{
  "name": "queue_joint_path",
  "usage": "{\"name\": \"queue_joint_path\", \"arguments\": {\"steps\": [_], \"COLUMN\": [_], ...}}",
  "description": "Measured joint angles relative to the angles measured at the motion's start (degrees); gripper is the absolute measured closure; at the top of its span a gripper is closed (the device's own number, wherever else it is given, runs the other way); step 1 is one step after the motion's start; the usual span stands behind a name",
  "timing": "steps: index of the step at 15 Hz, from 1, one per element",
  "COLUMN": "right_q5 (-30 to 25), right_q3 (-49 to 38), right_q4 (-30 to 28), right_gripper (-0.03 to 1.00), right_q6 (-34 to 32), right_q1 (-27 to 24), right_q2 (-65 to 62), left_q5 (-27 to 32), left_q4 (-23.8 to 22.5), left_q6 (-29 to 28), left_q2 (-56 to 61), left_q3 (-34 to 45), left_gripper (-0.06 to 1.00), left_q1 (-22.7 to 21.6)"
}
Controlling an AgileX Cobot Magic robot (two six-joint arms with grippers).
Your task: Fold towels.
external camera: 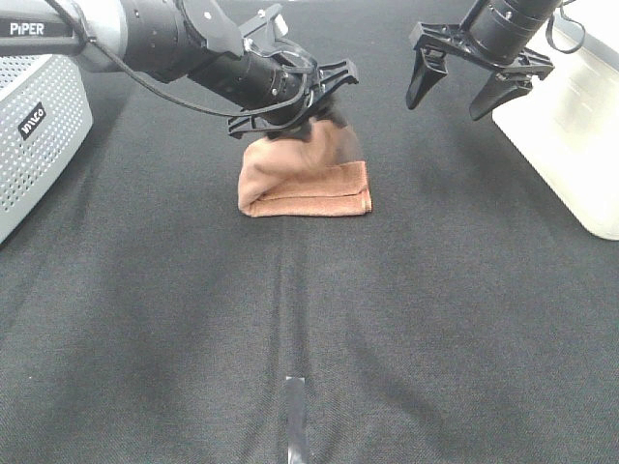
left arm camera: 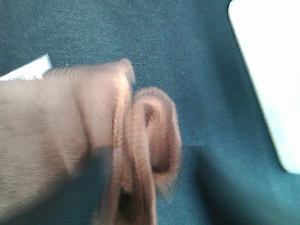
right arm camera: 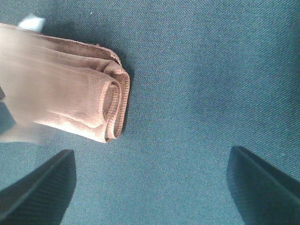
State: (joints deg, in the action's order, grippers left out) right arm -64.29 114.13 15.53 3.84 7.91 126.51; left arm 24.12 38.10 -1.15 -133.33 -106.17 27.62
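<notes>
Brown towel [external camera: 309,186] gripped under L hand [external camera: 295,126].

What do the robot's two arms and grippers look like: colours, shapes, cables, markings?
The left arm and right arm are black, round tubes. The left one has a silver-grey section with white PIPER lettering, and a thin black cable runs along it. The left gripper is a black frame. The right gripper is black too, with two tapering, pointed fingers of fine woven texture.
</notes>
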Motion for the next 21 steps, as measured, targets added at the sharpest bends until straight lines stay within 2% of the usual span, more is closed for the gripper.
{"name": "queue_joint_path", "arguments": {"steps": [2, 5, 7, 9, 11, 13, 16, 19, 21], "right_q5": [0.0, 0.0, 0.4, 2.46, 3.61, 4.81, 6.76, 8.08, 8.94], "right_q3": [0.0, 0.0, 0.0, 0.0, 0.0, 0.0, 0.0, 0.0, 0.0], "right_q4": [0.0, 1.2, 8.02, 18.22, 29.16, 36.67, 39.59, 43.49, 39.99], "right_gripper": [0.15, 0.15, 0.15, 0.16, 0.16, 0.17, 0.17, 0.17, 0.17], "right_q6": [-0.11, -0.11, 0.63, 4.41, 10.31, 16.5, 19.48, 20.86, 20.11], "right_q1": [0.0, 0.0, 0.0, 0.0, 0.63, 3.55, 7.05, 7.33, 5.96], "right_q2": [0.0, 0.0, 0.0, 0.06, 1.55, 5.67, 10.89, 15.41, 17.48], "left_q5": [0.0, 0.92, 2.12, 3.27, 3.5, 7.28, 11.34, 11.92, 12.55], "left_q4": [0.29, -0.4, -4.53, -8.31, -9.17, -9.63, -9.91, -9.91, -9.91], "left_q6": [0.0, 1.72, 3.38, 3.61, 3.61, 3.61, 3.61, 3.61, 3.61], "left_q2": [0.0, 1.15, 5.27, 8.48, 9.51, 9.51, 9.51, 9.51, 9.51], "left_q3": [0.0, 0.0, 0.0, -0.11, -0.17, -0.17, -0.17, -0.17, -0.17], "left_gripper": [0.13, 0.12, 0.12, 0.12, 0.12, 0.12, 0.12, 0.12, 0.12], "left_q1": [0.0, -0.57, -5.04, -10.54, -15.53, -19.77, -21.66, -21.66, -21.66]}}
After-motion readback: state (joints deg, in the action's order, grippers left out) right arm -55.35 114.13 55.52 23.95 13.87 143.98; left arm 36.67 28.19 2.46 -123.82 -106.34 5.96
